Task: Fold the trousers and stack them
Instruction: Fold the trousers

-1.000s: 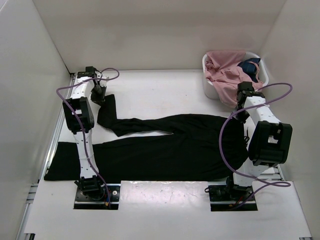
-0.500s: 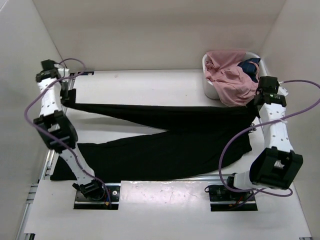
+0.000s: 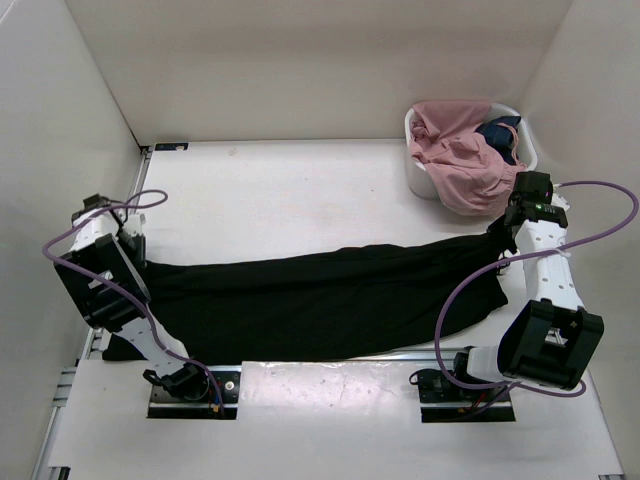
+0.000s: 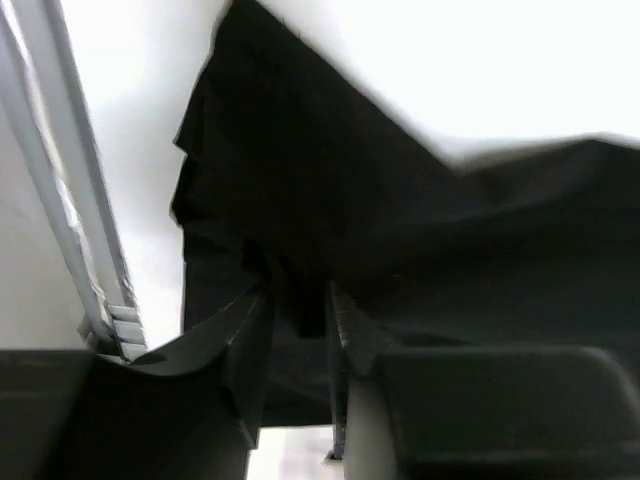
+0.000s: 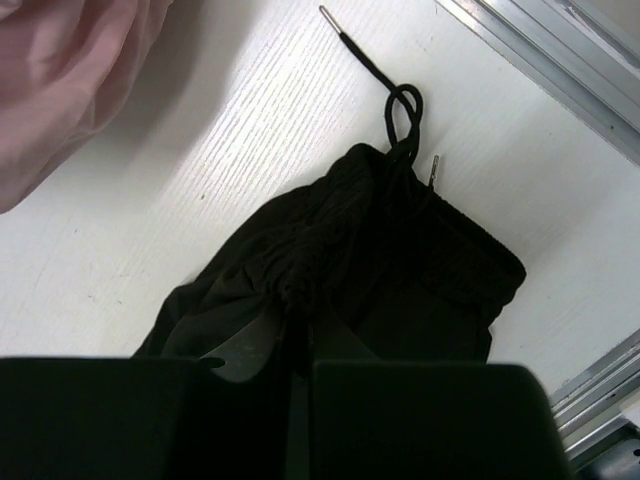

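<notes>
Trousers [image 3: 320,295] (black, matte) lie stretched left to right across the near half of the white table [image 3: 300,190]. The two legs lie together and read as one broad band. The waist end is at the right. The leg ends are at the left, where the cloth reaches the table edge beside the left arm.

Left gripper [image 3: 137,248]: low at the far-left corner of the cloth. In the left wrist view the left gripper [image 4: 297,320] has its fingers [image 4: 250,345] a narrow way apart, with a fold of black fabric in the gap. Whether they pinch it or only straddle it, I cannot tell. The fabric spreads away from the fingers over the white surface. A metal rail [image 4: 70,200] runs down the left of that view.

Right gripper [image 3: 499,230]: at the waist end, near the basket [image 3: 418,178]. In the right wrist view the right gripper [image 5: 295,325] is closed tight on a bunched bit of the waistband [image 5: 400,230], and the ribbed cloth puckers toward the fingers. The drawstring [image 5: 395,100] loops out past the waistband and lies on the table, one metal tip pointing away.

The basket is white and sits at the far right of the table. It holds a pink garment [image 3: 455,150] draped over its rim, with a dark blue garment [image 3: 500,135] behind it.
</notes>
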`<state>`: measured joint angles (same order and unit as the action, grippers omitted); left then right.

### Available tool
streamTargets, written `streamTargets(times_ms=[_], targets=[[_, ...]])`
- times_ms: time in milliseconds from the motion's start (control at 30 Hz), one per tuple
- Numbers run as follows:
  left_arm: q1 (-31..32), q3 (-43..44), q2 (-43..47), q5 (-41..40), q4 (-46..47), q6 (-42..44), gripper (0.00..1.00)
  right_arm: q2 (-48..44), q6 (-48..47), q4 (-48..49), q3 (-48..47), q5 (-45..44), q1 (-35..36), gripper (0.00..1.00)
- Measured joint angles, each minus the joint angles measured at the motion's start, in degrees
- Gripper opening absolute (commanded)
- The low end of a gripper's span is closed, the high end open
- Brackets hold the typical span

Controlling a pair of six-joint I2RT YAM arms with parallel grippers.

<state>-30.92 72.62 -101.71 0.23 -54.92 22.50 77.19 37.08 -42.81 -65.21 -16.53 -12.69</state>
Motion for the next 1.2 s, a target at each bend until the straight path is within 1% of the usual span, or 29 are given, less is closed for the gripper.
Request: streamTargets(times_ms=[67,200,267,333,400,533,667,900,1000,1100,1133,1200], targets=[[-2.8,-2.8,0.5,0.2,0.2,0.2,0.48,-0.8,0.0,0.5,0.8,0.0,0.0,0.0],[-8.1,-6.5,3.1,-0.3,0.4,0.9,0.5,-1.2,0.0,1.0,2.2,0.2,0.0,0.0],[-10.0,-6.3,4.8,-0.8,0.1,1.4,0.51,-1.2,0.0,1.0,2.9,0.2,0.0,0.0],[-10.6,-4.1,5.8,-0.8,-0.8,1.8,0.52,-1.2,0.0,0.9,3.2,0.2,-0.1,0.0],[-9.9,-0.3,5.9,-0.7,-0.7,2.0,0.53,-1.2,-0.1,0.8,3.2,0.1,-0.1,0.0],[-6.2,7.3,5.5,-0.2,0.2,1.5,0.55,-0.9,-0.2,0.4,3.2,-0.5,0.0,0.0],[-3.6,11.7,1.5,0.6,0.5,0.9,0.58,-0.7,-0.2,-0.7,3.2,-1.6,0.0,0.0],[-2.4,15.9,-14.1,-0.1,0.8,-1.2,0.58,1.1,-0.3,-1.4,3.0,-3.3,1.3,0.0],[-2.2,15.5,-15.9,-0.7,0.0,-1.7,0.6,1.7,-0.3,-2.2,2.7,-4.4,2.3,0.0],[-2.2,13.9,-14.6,-0.7,-0.3,-1.8,0.6,1.7,-0.3,-2.3,2.2,-4.8,2.8,0.0],[-2.2,13.4,-14.1,-0.7,-0.7,-1.8,0.59,1.7,-0.4,-2.3,2.0,-5.0,2.9,0.0],[-2.2,12.4,-13.4,-0.5,-1.0,-1.8,0.42,2.1,-0.4,-2.4,1.6,-5.2,3.0,0.0]])
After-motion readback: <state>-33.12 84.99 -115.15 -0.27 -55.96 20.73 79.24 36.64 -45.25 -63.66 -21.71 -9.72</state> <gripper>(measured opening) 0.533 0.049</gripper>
